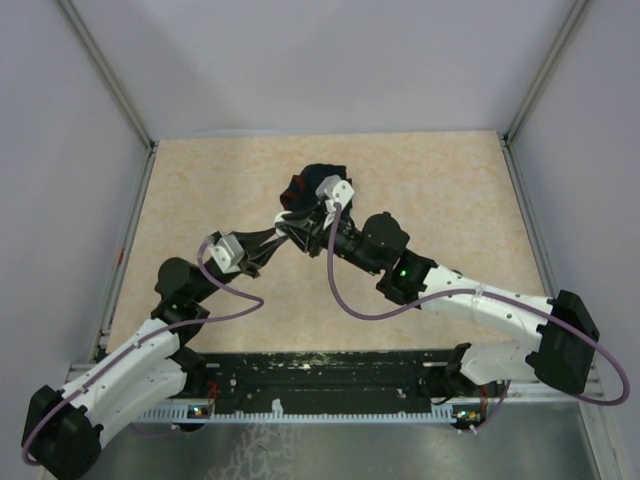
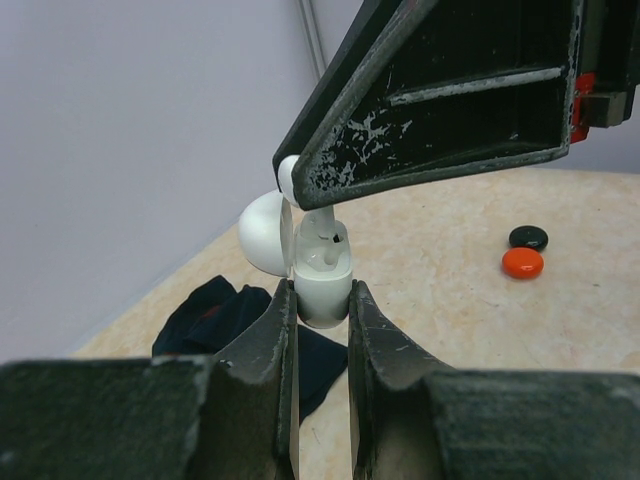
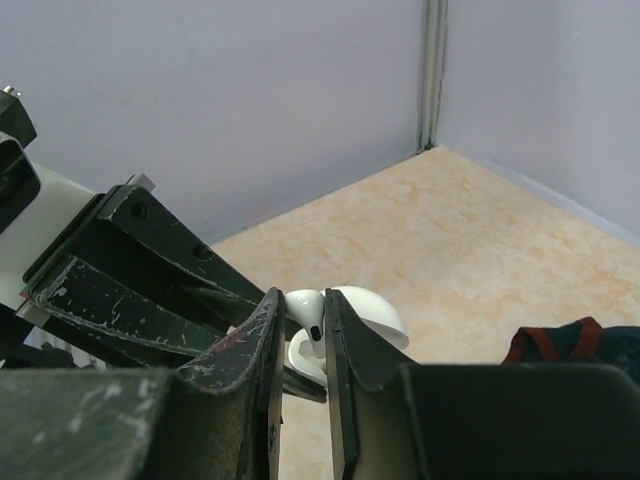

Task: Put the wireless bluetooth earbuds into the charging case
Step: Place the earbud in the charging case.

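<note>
The left pincer is clamped on the small white glossy plastic charging case, one dark scuffed finger against each side of its body, holding it upright above the beige speckled table. The case's rounded white lid is swung open to the left in the left wrist view. The right pincer is closed on a tiny white stemmed plastic earbud, pinching it between its two fingers. The bud's rounded head shows just past the fingertips, and its stem points down toward the open mouth of the case. In the left wrist view the earbud's stem reaches to the case's opening. Whether it is seated in its slot cannot be told, nor whether a second earbud already sits inside. From above, the two arms meet near the middle of the table, their fingers crossing just in front of a crumpled dark navy cloth with red trim. Farther off on the table lie a small round black disc and a small round orange-red disc, just beside each other and well apart from the case.
</note>
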You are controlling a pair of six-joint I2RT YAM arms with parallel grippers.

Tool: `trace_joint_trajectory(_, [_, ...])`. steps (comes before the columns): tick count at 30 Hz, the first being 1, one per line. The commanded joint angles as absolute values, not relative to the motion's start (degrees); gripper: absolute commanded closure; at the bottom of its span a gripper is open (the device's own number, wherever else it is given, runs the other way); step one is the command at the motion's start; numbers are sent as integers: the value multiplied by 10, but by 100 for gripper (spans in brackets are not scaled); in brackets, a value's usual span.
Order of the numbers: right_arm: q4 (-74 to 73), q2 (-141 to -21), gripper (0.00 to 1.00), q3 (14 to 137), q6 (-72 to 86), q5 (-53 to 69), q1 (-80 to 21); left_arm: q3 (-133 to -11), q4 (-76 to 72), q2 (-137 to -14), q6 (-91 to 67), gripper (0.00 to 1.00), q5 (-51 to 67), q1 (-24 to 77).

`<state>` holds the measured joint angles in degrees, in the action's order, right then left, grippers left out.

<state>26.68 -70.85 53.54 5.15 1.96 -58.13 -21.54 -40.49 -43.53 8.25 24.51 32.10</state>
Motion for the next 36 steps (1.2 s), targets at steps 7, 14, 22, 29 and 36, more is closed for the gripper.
trace_joint_trajectory(7, [284, -708, 89, 532, 59, 26, -589, -210, -435, -426, 69, 100, 249, 319])
trace_joint_trajectory(14, [281, -706, 89, 525, 55, 20, -591, -209, -436, -425, 68, 100, 248, 319])
trace_joint_trajectory(22, [282, -703, 89, 516, 43, 7, -592, -209, -439, -426, 64, 100, 251, 319])
trace_joint_trajectory(29, [293, -711, 89, 515, 45, 14, -592, -208, -443, -428, 61, 100, 260, 319])
trace_joint_trajectory(36, [295, -719, 89, 519, 47, 22, -592, -208, -443, -427, 61, 100, 261, 319])
